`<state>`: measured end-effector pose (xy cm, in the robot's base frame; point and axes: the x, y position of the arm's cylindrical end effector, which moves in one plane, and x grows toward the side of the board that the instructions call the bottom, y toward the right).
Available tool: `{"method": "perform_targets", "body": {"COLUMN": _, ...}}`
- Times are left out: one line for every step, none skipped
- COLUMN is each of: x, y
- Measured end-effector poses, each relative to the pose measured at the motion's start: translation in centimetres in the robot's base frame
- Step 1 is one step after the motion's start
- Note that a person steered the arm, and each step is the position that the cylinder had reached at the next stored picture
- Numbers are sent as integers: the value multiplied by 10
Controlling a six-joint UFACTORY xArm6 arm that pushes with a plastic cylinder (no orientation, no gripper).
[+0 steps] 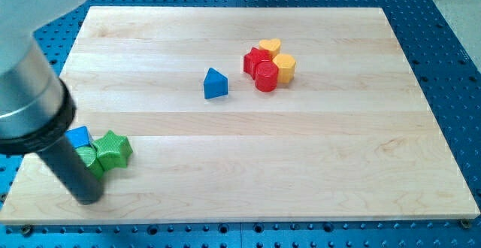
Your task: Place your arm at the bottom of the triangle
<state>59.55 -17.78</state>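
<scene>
Dark and cylindrical, the rod comes down from the view's upper left, and my tip point(88, 198) rests on the pale wooden worktop point(248, 165) near its bottom left corner. No claw exists on this arm, so there is nothing to call released or clenched; the rod simply ends blunt. Just beside the tip, at its right, sits a green star-shaped block point(114, 148), touching a second green block point(90, 160) whose shape the rod partly hides. A blue block point(79, 136), also half hidden, lies against them at the upper left. The blue triangle point(215, 83) stands alone near the middle of the worktop, well apart from the tip, up and to the right; it is a small wedge with its peak toward the view's top. Beyond it, to the right, a tight cluster holds a red cylinder point(266, 76), another red block point(254, 59), a yellow heart-shaped block point(270, 46) and a yellow block point(285, 67).
</scene>
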Motion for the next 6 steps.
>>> {"method": "perform_targets", "body": {"x": -6, "y": 57}}
{"method": "perform_targets", "body": {"x": -34, "y": 89}}
{"method": "perform_targets", "body": {"x": -65, "y": 104}}
{"method": "perform_targets", "body": {"x": -96, "y": 111}}
{"method": "perform_targets", "body": {"x": -122, "y": 124}}
{"method": "perform_targets", "body": {"x": -147, "y": 155}}
